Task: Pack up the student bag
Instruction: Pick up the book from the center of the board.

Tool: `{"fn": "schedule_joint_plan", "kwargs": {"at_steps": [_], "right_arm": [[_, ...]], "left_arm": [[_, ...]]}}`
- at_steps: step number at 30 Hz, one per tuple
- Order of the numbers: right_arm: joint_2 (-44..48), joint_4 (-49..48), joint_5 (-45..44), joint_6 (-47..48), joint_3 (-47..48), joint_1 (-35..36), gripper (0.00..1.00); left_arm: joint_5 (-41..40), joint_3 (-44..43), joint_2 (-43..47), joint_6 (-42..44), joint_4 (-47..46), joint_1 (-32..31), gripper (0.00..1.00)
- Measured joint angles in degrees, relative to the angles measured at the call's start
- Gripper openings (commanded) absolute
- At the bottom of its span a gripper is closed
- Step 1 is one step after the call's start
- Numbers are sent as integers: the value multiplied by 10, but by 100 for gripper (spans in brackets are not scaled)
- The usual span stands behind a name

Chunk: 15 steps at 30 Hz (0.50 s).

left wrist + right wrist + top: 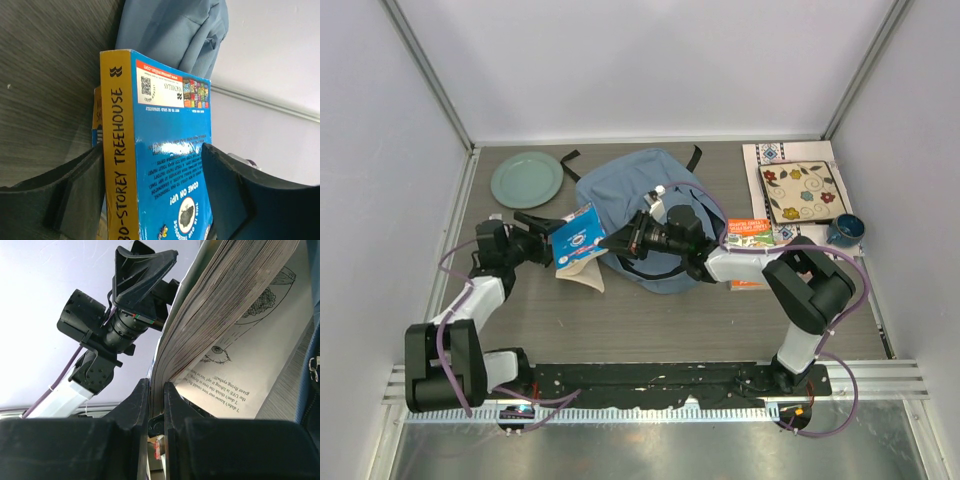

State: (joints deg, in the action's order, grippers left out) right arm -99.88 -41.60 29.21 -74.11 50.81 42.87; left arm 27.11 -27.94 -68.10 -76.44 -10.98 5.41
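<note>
The student bag, a soft light-blue backpack, lies at the table's middle back and fills the top of the left wrist view. In front of it a blue paperback book with a yellow spine is held up, partly fanned open. My right gripper is shut on a wad of the book's pages, its jaws pinching them from the right. My left gripper stands open astride the book. Its left finger is at the spine and its right finger is beside the back cover.
A green plate sits at the back left. At the back right are a flower-patterned tile on a white mat, a dark blue cup and a green-and-orange booklet. White walls close in three sides.
</note>
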Motion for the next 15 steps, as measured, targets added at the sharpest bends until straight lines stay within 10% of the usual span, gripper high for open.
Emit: {"fn": "schedule_joint_plan", "kwargs": {"at_steps": [6, 10, 15], "right_arm": [[0, -9, 0, 0, -10, -4, 1], [0, -11, 0, 0, -13, -7, 1], [0, -12, 3, 0, -13, -9, 18]], "left_arm": [[10, 0, -51, -2, -56, -12, 43], [12, 0, -69, -3, -73, -16, 8], [12, 0, -61, 8, -73, -17, 0]]}}
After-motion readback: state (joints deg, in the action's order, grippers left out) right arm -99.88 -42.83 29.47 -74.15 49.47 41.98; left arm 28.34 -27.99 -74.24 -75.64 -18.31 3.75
